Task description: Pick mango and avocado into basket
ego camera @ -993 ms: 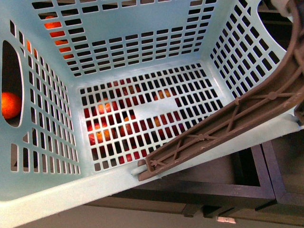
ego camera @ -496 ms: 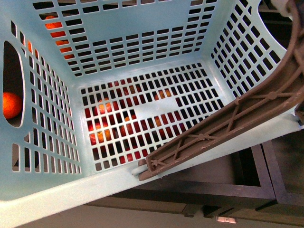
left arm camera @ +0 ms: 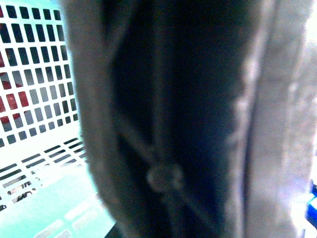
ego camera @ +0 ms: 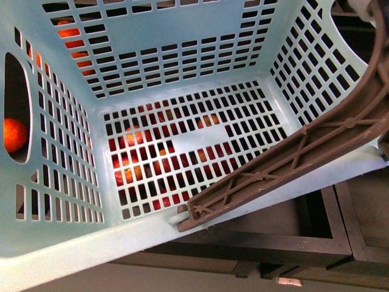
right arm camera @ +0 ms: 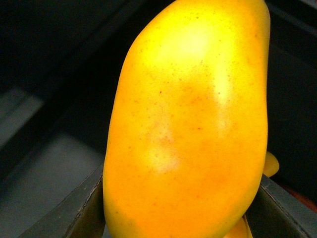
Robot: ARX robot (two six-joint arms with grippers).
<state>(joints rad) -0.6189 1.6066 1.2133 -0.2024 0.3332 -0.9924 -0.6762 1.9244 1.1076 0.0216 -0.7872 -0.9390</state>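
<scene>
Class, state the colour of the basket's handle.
Brown handle, best in the front view.

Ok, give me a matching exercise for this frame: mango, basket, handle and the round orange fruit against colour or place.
1 mango
2 basket
3 handle
4 round orange fruit

a brown, ribbed
b light teal, slotted
c behind the basket's side opening
d yellow-orange, filling the right wrist view

Pairs: 1-d, 2-b, 3-a, 4-c

Front view clear and evenly lit; wrist views poor.
The basket (ego camera: pixel 182 55) shows sharp, without harsh shadows. In the left wrist view the handle (left arm camera: pixel 163 124) is dark and badly blurred, and the basket wall is blown out. In the right wrist view the mango (right arm camera: pixel 188 129) carries soft glare against a dim background.
</scene>
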